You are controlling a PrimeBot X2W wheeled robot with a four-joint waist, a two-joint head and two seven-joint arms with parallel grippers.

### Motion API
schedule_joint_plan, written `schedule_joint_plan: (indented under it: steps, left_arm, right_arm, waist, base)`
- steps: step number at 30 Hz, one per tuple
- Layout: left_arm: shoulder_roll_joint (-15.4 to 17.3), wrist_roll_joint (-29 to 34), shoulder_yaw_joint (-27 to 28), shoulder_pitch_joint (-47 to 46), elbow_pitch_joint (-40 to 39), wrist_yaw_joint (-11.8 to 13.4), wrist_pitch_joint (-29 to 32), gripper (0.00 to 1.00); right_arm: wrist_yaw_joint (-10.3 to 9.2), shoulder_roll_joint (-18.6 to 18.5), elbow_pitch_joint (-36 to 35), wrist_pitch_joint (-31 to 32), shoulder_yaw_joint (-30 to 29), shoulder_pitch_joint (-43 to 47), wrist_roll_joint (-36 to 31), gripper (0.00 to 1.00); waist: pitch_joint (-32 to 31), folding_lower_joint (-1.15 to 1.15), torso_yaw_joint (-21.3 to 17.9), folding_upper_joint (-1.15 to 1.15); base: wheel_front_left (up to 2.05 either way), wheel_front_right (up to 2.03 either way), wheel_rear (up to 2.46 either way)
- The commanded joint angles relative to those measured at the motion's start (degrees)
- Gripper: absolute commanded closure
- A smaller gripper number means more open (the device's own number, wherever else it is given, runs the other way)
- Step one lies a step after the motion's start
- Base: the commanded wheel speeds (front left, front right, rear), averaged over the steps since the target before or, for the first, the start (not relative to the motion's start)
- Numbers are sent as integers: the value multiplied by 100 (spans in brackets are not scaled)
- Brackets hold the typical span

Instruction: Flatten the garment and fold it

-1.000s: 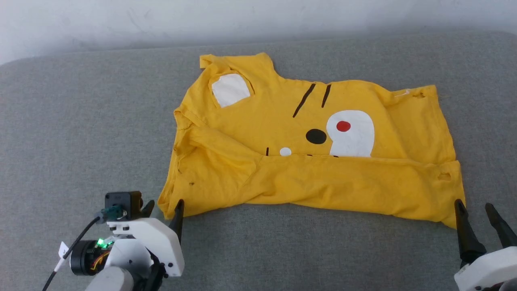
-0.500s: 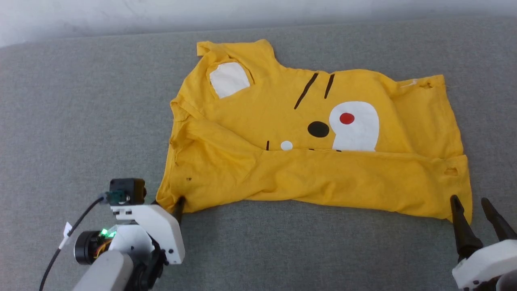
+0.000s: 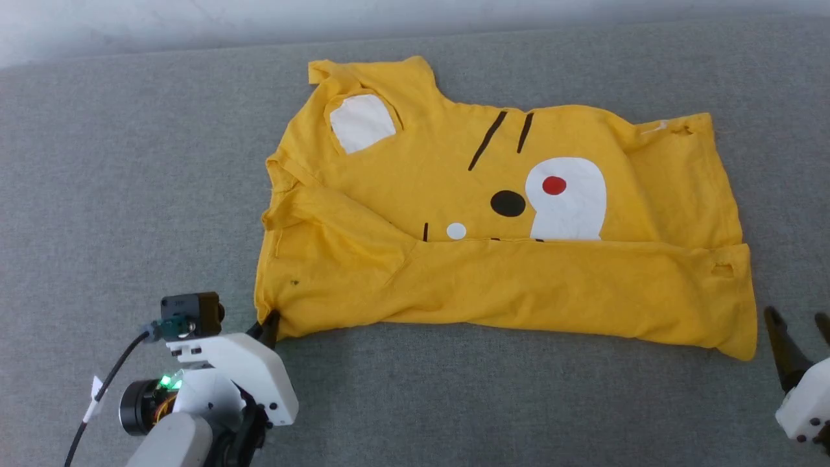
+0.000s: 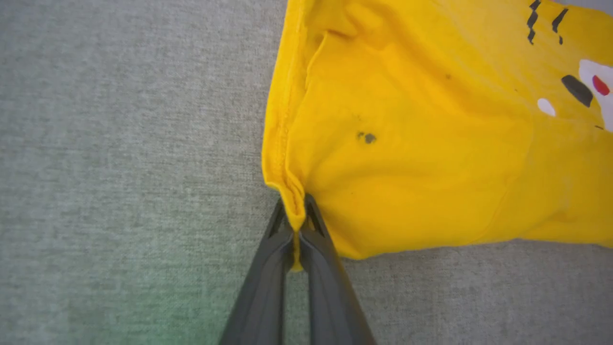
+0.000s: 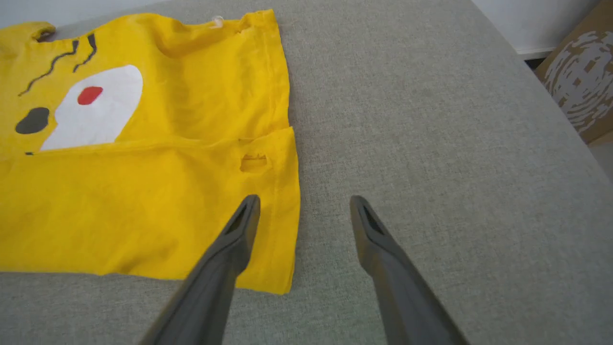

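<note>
One garment (image 3: 519, 285) lies spread on the grey padded surface (image 3: 130, 194), its near edge folded up over the lower part of the print. The print shows two thin black stripes (image 3: 487, 139), one black oval (image 3: 508, 203), one red dot (image 3: 553, 185) on the large white patch (image 3: 570, 214), a second white patch (image 3: 360, 122) and a small white dot (image 3: 456, 230). The left gripper (image 4: 297, 215) is clamped on the near left corner. The right gripper (image 5: 305, 200) has its fingers apart beside the near right corner.
</note>
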Motion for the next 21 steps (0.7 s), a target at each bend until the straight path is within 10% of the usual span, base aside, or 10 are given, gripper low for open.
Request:
schedule_joint_plan:
  steps: [1, 14, 15, 16, 17, 21]
  left_arm:
    - [-29, -17, -14, 135, -60, 59, -14, 100]
    - [-58, 25, -96, -15, -203, 105, 40, 100]
    - [-58, 28, -103, -28, -200, 107, 48, 100]
    - [-62, 26, -108, -39, -198, 110, 53, 100]
    - [-67, 23, -110, -50, -196, 114, 57, 100]
    - [-103, -21, -80, -47, -180, 133, 20, 100]
  right_arm:
    - [-5, -32, 131, 227, -50, -70, -31, 0]
    - [-5, 89, 1121, 417, 245, -425, 86, 0]
    - [-5, 102, 1220, 474, 281, -454, 104, 11]
    - [-5, 127, 1309, 534, 314, -485, 147, 73]
    - [-5, 150, 1394, 580, 349, -519, 206, 100]
    - [-5, 159, 1506, 641, 399, -610, 336, 100]
  waist:
    - [55, -1, 40, -1]
    - [326, -1, 132, -1]
    - [329, -1, 139, -1]
    - [333, -1, 147, -1]
    - [335, -1, 155, -1]
    - [265, -1, 173, -1]
  base:
    - [0, 0, 0]
    - [0, 0, 0]
    - [0, 0, 0]
    - [0, 0, 0]
    - [0, 0, 0]
    - [0, 0, 0]
